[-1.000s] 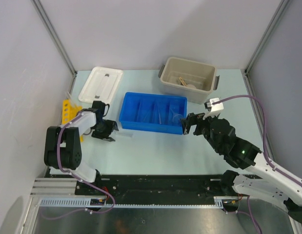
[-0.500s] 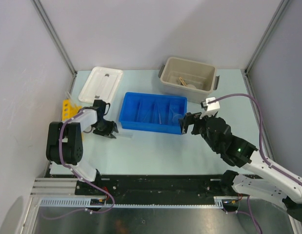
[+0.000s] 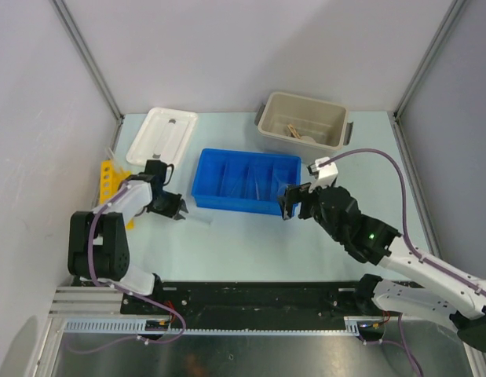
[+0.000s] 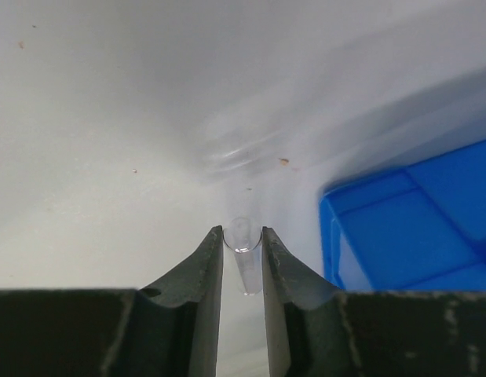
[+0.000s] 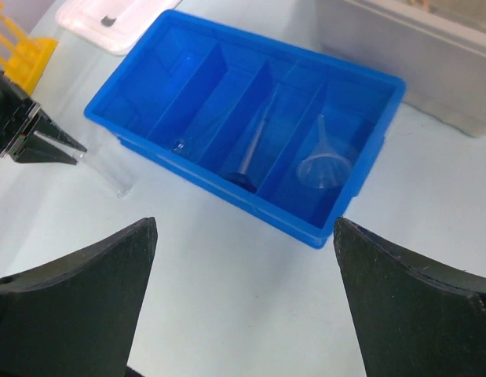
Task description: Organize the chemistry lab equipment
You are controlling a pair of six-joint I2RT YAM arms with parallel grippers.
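A pale green table [image 3: 250,243] is lying inside a small booth. Plain grey-white walls are closing it in: a back wall [image 3: 250,47], a left wall [image 3: 34,118] and a right wall [image 3: 458,157]. Two slanting metal posts [image 3: 87,59] are running up the back corners. Soft, even light is falling across the surface, leaving only faint shadows. Along the near edge a black strip [image 3: 258,294] is sitting above a slotted aluminium rail [image 3: 258,323].
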